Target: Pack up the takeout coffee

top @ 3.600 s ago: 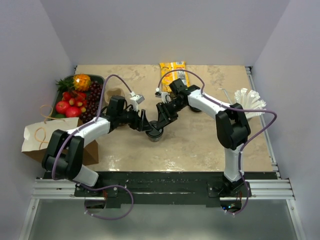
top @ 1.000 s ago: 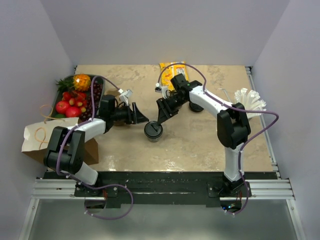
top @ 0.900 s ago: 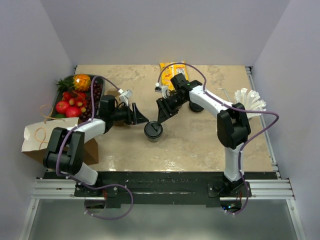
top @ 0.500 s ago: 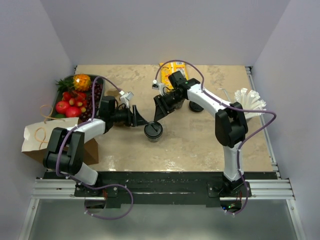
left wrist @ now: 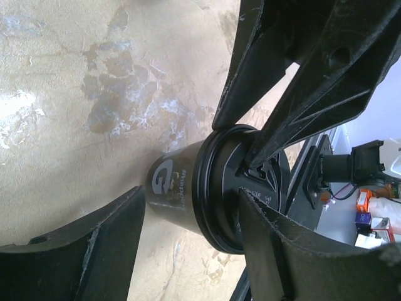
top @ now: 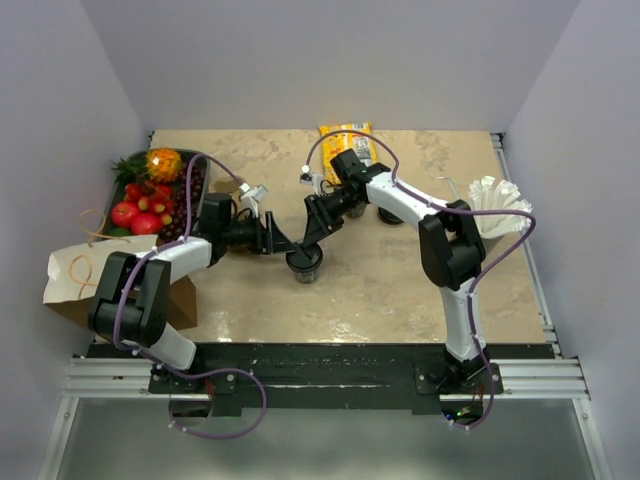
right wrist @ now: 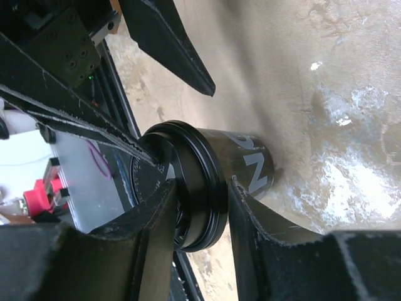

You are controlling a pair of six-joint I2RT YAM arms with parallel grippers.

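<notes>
— At mid-table, the black lidded takeout coffee cup (top: pixel 305 262) stands upright on the beige marbled tabletop (top: pixel 400 285). Is it held?
— Your right gripper (right wrist: pixel 197 207) seems to pinch its lid rim. Your left gripper (left wrist: pixel 191 213) is spread around the body. Close that low before lifting.

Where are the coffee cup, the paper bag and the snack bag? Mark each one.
coffee cup (left wrist: pixel 182 188): left wrist view, on its printed side wall.
paper bag (top: pixel 80 272): top external view, on its folded top.
snack bag (top: pixel 345 135): top external view, on its yellow front.
</notes>
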